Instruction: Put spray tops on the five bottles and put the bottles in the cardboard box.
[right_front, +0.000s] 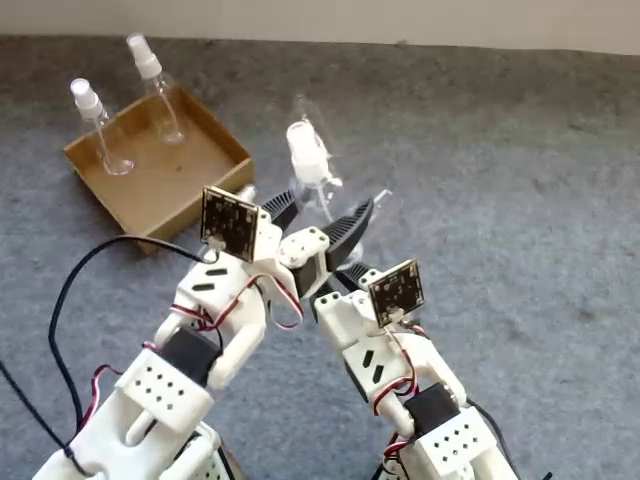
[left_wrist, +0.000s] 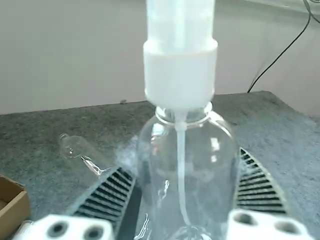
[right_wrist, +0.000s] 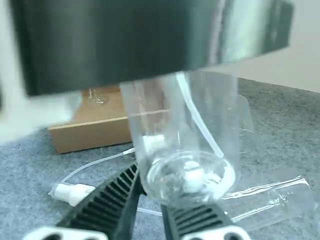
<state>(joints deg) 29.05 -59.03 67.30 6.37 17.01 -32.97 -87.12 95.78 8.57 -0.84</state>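
Inside cardboard box (right_front: 175, 175): two capped bottles (right_front: 105, 140), standing.
Held bottle (left_wrist: 200, 150): upright just right of the box, spray top (left_wrist: 180, 75) on.
Left gripper (left_wrist: 185, 167): clamped on held bottle.
Right gripper (right_wrist: 150, 192): at that bottle's base; shut, not gripping it.

Two spray-topped bottles (right_front: 103, 135) upright in cardboard box (right_front: 172, 176).

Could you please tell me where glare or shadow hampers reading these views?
High view: the clear held bottle nearly vanishes against the carpet. Left wrist view: bright highlights on its glass. Right wrist view: a dark close part intrudes; glints streak the lying bottle.
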